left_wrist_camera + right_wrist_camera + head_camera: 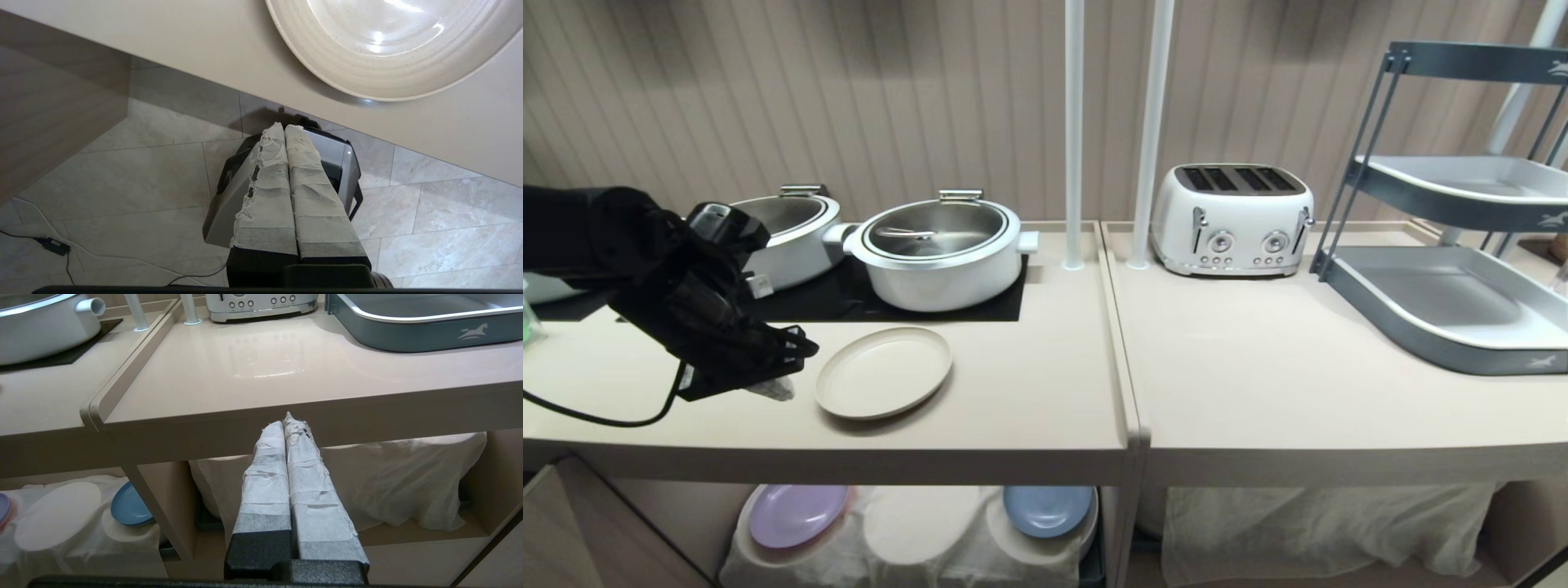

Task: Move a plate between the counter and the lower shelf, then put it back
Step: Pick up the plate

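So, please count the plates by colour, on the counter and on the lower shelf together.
Cream-beige plate, on the counter: 1
Lilac plate, on the lower shelf: 1
Blue plate, on the lower shelf: 1
Total: 3

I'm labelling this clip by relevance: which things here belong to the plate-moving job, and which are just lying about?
Job: plate on the counter; lower shelf; left gripper, shut, beside the plate.

Lying about: two pots, toaster, tray rack, lilac plate, blue plate.
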`<state>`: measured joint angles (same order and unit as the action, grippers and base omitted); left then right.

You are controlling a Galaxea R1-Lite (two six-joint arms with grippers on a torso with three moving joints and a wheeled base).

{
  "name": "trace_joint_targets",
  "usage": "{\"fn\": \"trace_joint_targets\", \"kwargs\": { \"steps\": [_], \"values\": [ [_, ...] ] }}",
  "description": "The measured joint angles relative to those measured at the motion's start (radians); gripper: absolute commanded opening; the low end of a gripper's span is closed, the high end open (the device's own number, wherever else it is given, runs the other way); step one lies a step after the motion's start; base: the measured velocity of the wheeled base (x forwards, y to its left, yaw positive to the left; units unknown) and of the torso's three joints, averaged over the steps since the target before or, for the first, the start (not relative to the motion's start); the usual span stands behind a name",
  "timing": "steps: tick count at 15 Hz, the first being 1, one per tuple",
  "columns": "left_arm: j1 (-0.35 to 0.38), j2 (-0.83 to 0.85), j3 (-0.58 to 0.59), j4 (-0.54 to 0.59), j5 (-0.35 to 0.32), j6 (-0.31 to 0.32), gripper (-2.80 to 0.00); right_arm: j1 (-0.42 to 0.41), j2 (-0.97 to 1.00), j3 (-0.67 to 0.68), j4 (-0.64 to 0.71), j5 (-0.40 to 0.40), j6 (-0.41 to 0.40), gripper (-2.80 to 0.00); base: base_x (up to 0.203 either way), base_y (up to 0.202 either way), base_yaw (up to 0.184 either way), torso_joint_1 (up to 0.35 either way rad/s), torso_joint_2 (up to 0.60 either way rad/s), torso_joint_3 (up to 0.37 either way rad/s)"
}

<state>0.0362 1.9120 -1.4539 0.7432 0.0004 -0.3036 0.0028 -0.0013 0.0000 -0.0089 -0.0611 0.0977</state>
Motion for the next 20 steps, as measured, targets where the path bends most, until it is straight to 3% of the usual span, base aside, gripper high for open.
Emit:
{"fn": "trace_joint_targets", "kwargs": {
  "steps": [12, 18, 19, 20],
  "values": [
    [0.03, 0.184, -0.23, 0.075, 0.003, 0.03, -2.8, 0.0, 0.0, 0.0, 0.0, 0.0, 0.0, -2.8, 0.0, 0.0, 0.0, 0.0, 0.0, 0.0],
    [0.036, 0.24, -0.275, 0.071, 0.005, 0.064, -2.8, 0.0, 0.0, 0.0, 0.0, 0.0, 0.0, -2.8, 0.0, 0.0, 0.0, 0.0, 0.0, 0.0],
    [0.035, 0.247, -0.288, 0.072, 0.005, 0.063, 0.0, 0.0, 0.0, 0.0, 0.0, 0.0, 0.0, -2.8, 0.0, 0.0, 0.0, 0.0, 0.0, 0.0],
    [0.034, 0.253, -0.301, 0.073, 0.005, 0.064, 0.0, 0.0, 0.0, 0.0, 0.0, 0.0, 0.0, -2.8, 0.0, 0.0, 0.0, 0.0, 0.0, 0.0]
  ]
}}
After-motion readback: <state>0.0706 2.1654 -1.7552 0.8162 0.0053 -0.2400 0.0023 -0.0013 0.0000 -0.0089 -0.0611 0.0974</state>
